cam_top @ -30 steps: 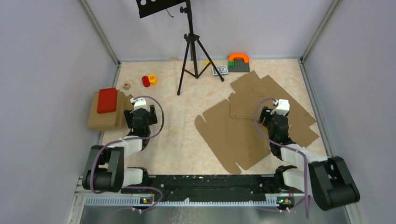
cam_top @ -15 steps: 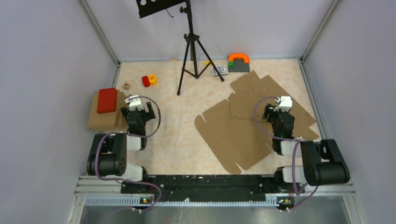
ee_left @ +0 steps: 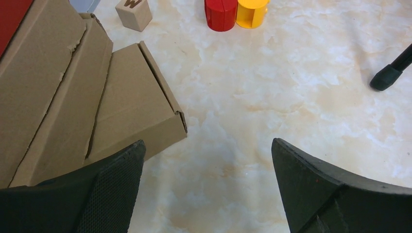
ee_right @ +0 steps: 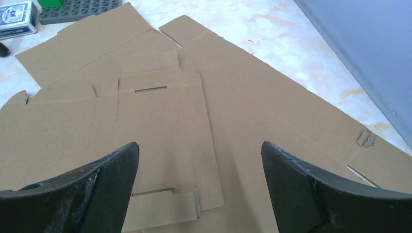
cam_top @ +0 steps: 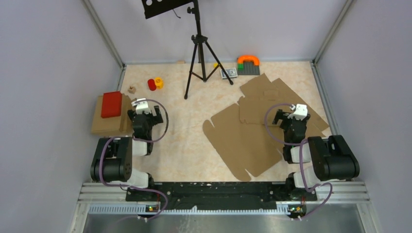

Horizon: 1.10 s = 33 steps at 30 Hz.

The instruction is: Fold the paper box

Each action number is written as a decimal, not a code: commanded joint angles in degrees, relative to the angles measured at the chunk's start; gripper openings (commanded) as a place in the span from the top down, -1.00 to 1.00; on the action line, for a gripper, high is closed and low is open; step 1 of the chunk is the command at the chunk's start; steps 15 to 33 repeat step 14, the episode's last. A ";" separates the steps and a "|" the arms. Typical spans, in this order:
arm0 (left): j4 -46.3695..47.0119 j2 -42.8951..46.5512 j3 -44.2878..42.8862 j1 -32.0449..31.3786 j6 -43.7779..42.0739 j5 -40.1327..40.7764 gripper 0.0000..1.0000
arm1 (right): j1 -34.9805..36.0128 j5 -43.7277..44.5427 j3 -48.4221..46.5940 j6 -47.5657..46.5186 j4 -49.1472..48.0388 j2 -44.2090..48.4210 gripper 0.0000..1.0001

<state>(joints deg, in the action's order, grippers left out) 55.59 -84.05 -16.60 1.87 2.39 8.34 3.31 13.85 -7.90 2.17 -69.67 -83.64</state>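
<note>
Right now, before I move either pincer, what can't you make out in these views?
Paper box: too small in the top view to show flaps or seams; the left wrist view's top-left corner cuts it to a red sliver.
Folded brown box beneath it: runs off the left edge of the left wrist view.
Wooden block: its letter is cut by that view's top edge.

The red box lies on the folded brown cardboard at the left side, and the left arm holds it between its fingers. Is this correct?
Not quite. The red box does lie on the folded brown cardboard at the left side, but the left fingers hold nothing: the left wrist view shows them open, with only table between them.
</note>
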 commanded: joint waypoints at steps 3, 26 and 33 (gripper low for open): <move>1.87 0.66 -1.83 0.05 -0.32 -1.17 -0.98 | -0.50 3.84 -1.56 1.84 -1.69 0.48 -0.90; 1.81 0.64 -1.85 0.03 -0.40 -1.14 -0.98 | -0.45 3.78 -1.50 1.69 -1.96 0.41 -0.92; 1.81 0.64 -1.85 0.03 -0.40 -1.14 -0.98 | -0.45 3.78 -1.50 1.69 -1.96 0.41 -0.92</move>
